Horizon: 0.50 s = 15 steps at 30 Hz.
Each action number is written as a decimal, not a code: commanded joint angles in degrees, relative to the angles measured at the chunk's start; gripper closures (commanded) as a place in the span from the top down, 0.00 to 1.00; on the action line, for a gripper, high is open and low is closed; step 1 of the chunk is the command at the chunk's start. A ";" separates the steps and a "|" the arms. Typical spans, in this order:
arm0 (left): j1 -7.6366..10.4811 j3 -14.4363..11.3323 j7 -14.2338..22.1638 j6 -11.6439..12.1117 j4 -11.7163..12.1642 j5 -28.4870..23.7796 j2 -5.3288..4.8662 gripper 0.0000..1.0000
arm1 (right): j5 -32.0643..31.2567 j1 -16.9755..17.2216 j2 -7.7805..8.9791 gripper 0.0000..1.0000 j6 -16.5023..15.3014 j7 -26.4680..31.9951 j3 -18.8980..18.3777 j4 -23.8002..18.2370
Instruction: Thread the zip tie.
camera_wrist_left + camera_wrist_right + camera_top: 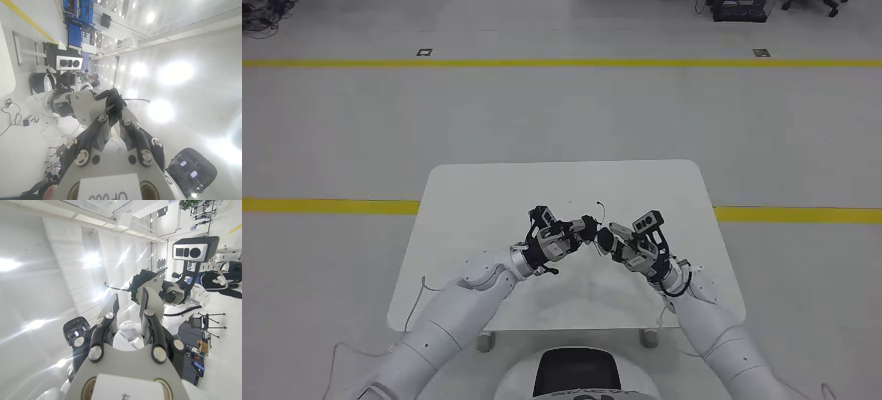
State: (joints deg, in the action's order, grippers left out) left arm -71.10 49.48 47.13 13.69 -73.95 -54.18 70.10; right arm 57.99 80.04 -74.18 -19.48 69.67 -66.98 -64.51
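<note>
1 zip tie (pixel 136 99), 2 grippers, 1 table (pixel 462 200). Narrow-pinched left gripper (pixel 113 105) holds zip tie, free end sticking out in air. Partly open right gripper (pixel 130 295) grips nothing, fingers just beside left's tips. Both meet above table middle, well in from all 4 edges.

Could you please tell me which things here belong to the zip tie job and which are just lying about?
Job: thin black plastic zip tie; left tool, shut on it; right tool, open beside it.
Lying about: white rounded table beneath; yellow floor stripes.
</note>
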 commanded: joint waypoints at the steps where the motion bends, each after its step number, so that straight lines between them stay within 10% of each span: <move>1: 0.00 0.00 0.00 0.00 0.00 0.00 0.00 0.00 | -0.30 -0.08 -0.23 0.22 0.00 0.19 -0.29 0.28; 15: 0.00 0.00 0.00 0.00 0.00 0.00 0.00 0.00 | -1.56 -0.63 -1.83 0.18 0.00 1.51 -1.64 1.90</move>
State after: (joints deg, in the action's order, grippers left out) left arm -71.10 49.48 47.13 13.69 -73.95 -54.19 70.10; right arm 56.53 79.45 -75.91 -19.48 71.12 -68.55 -62.71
